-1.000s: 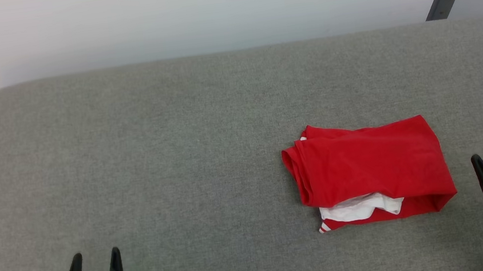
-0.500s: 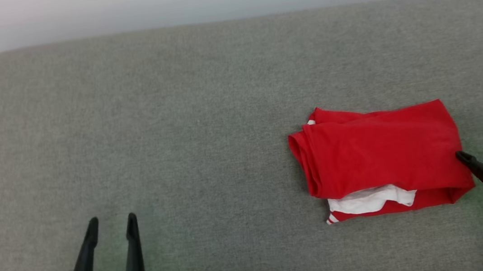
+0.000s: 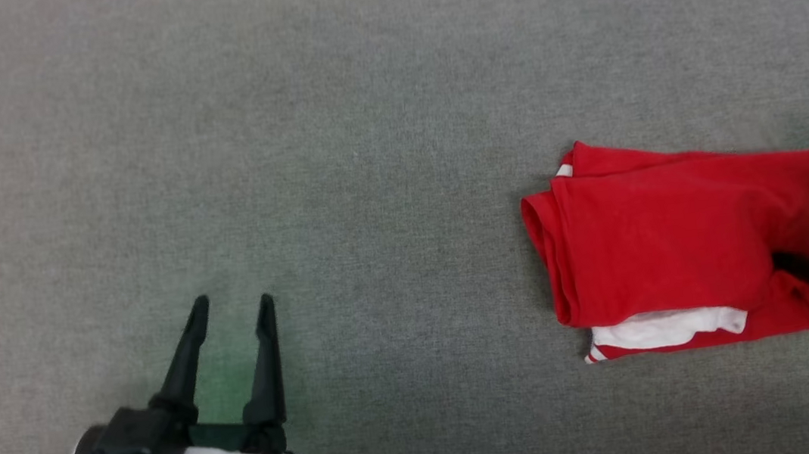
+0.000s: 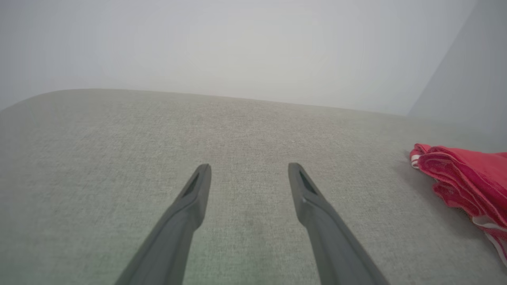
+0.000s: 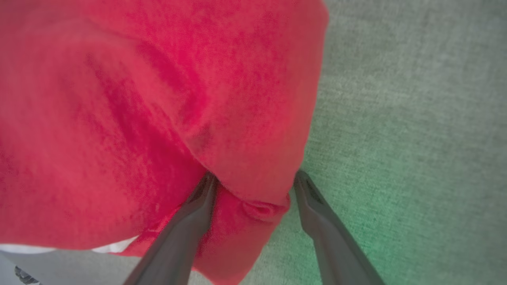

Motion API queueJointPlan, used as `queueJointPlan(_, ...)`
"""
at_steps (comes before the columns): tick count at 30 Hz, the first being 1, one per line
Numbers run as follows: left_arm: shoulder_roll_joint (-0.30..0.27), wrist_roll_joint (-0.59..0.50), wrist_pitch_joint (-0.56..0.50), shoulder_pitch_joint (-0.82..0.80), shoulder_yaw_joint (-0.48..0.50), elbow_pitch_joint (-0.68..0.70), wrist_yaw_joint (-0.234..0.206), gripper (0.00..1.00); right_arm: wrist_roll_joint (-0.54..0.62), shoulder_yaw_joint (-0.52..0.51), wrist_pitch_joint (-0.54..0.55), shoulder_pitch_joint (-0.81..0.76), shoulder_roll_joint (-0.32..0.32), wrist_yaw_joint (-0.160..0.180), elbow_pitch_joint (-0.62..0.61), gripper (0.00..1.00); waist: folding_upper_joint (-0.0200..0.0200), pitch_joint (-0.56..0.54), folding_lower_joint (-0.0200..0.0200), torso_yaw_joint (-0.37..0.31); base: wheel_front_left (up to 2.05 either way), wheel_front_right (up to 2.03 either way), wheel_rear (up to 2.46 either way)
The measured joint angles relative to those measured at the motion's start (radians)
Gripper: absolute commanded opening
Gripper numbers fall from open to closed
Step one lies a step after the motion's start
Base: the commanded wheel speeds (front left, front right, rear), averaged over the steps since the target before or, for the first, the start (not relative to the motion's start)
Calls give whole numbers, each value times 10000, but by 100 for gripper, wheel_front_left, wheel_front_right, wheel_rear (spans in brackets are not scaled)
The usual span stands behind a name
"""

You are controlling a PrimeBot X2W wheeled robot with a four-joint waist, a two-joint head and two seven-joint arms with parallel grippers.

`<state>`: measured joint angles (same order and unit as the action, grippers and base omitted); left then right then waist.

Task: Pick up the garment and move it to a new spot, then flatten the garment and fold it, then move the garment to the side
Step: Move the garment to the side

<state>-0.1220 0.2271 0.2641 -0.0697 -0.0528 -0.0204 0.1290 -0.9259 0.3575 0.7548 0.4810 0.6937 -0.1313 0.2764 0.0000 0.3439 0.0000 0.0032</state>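
The garment is a red folded bundle with a white layer at its near edge, lying on the right part of the grey cushion. My right gripper comes in from the right edge, open, at the garment's near right corner. In the right wrist view the right gripper straddles a fold of the garment, one finger pressed into the cloth and the other beside its edge. My left gripper stands open over bare cushion at the lower left. The left wrist view shows the left gripper holding nothing, with the garment off to its right.
The grey fabric cushion stretches wide to the left of the garment. A pale wall rises behind the cushion's rounded far edge in the left wrist view.
The head camera has tilted down, so the wall has left its view. My right gripper has advanced left onto the garment's right corner. My left gripper has reached further forward.
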Motion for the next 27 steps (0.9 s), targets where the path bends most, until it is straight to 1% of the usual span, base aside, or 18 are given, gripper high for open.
queueJointPlan(1,-71,-40,0,-94,-88,-8,0,100,-33,-12,-153,3,15,0,-35,27,0,82,0,21,0,0,0)
queueJointPlan(2,-128,-150,0,-183,-138,-4,0,100,-77,-31,-326,10,10,0,-50,0,0,155,0,29,0,0,0)
queueJointPlan(5,-228,-259,0,-376,-90,115,2,100,-221,-109,-840,81,-115,-6,-67,0,0,305,0,-75,0,0,0)
queueJointPlan(8,-389,-476,2,-508,0,357,0,100,-443,-174,-1267,90,-247,-17,-54,0,1,389,0,-327,0,0,0)
queueJointPlan(11,-430,-286,0,-657,-75,502,2,100,-604,-328,-1712,100,-236,-15,15,0,0,462,0,-688,0,0,0)
queueJointPlan(14,-763,-382,0,-979,-148,608,2,100,-640,-594,-2219,120,-13,-4,280,0,0,584,0,-1098,0,0,0)
queueJointPlan(21,-1499,-731,0,-1991,-779,479,2,100,-495,-1001,-3661,471,347,-4,1221,0,0,1075,1,-2042,0,0,0)
queueJointPlan(27,-2389,-1001,0,-3178,-1549,146,2,100,-456,-1298,-4926,1188,495,-4,2362,0,0,1750,0,-2693,0,0,0)
